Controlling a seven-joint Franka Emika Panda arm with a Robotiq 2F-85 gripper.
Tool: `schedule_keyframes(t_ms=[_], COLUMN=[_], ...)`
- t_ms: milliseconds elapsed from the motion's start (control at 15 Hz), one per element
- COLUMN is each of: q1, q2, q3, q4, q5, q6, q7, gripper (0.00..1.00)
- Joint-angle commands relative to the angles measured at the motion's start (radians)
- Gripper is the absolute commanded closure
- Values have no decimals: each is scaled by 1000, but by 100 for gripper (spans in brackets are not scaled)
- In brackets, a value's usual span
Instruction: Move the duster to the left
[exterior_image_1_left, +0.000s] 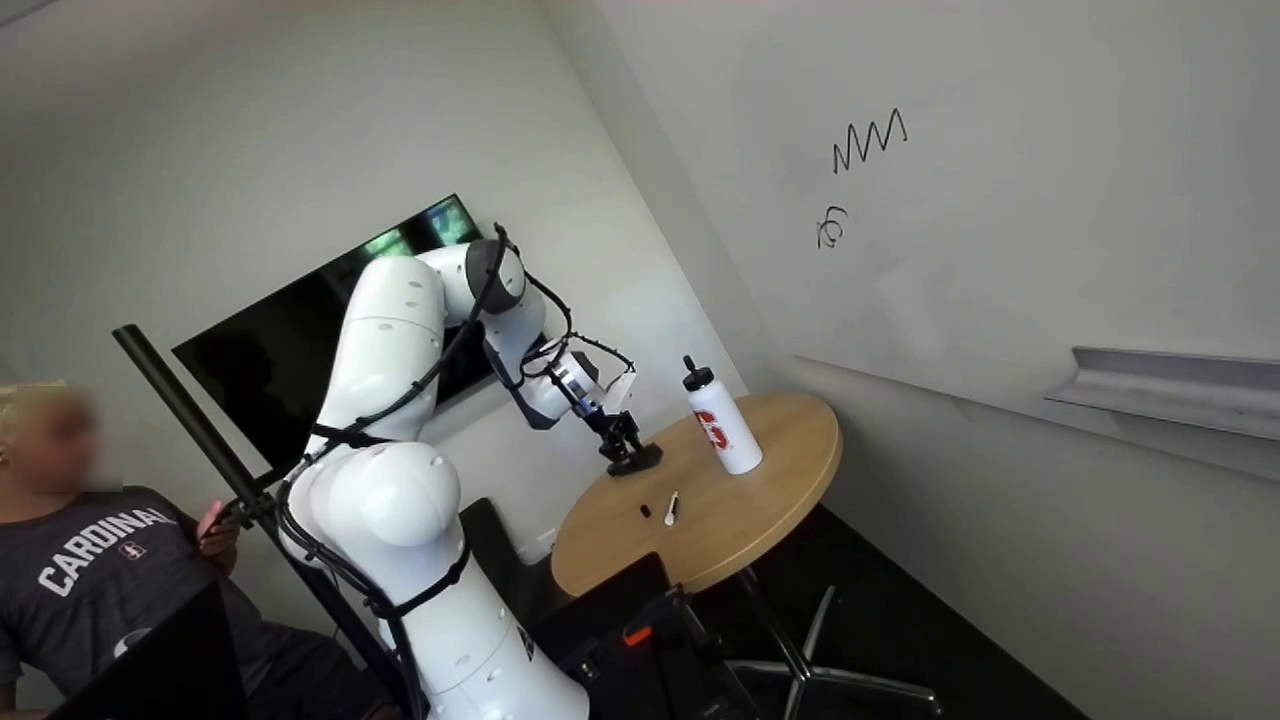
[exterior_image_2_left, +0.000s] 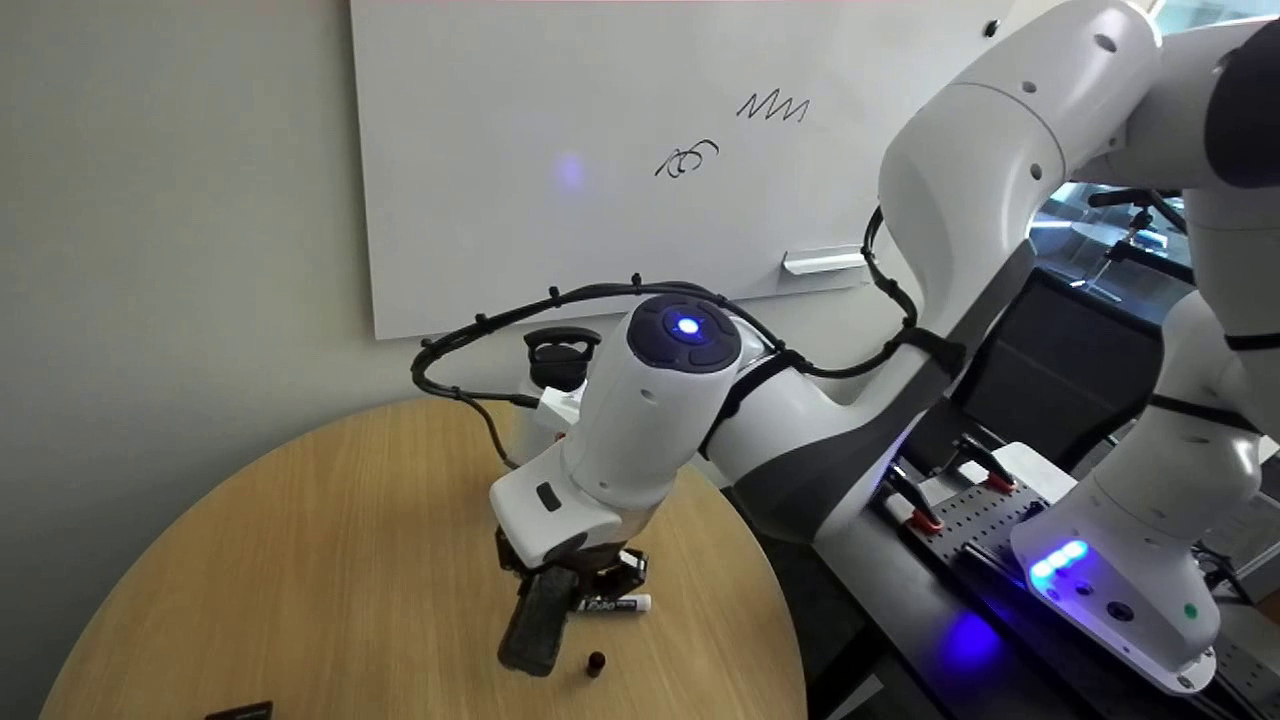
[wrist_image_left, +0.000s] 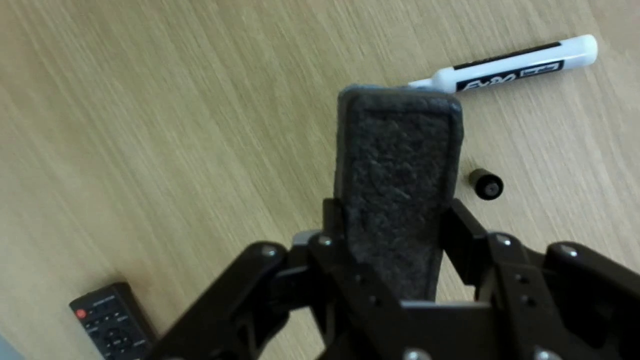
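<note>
My pincer (wrist_image_left: 394, 220): pinched duster (wrist_image_left: 400, 155) by long edges
Cap (wrist_image_left: 486, 185): crowded 3 o'clock, wrist view
Table (wrist_image_left: 190, 170): ran roomy toward 9

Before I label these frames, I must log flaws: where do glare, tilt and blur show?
In an exterior view, bluish glare on the whiteboard; in an exterior view, a leaning scene and blurred face; in the wrist view, a slightly soft gripper.

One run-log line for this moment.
jaws: shut on duster | on table: marker, cap, remote, white bottle | release: not yet
</note>
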Motion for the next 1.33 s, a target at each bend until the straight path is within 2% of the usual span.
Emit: schedule_keyframes(t_ms=[0,600,667,733,933,1267], q1=[26,114,123,131,159,196], q2=[120,279,288,296,306,243], q3=[12,-32,-36,-42,-67,-103], q4=[174,435,455,472,508,486], q5=[38,158,168,178,198,198], q6=[-62,-181,-194,-202,-215,-248], q7=[-137,-347,-363,-376,-393,-373], gripper=[73,73,23,21,1,0])
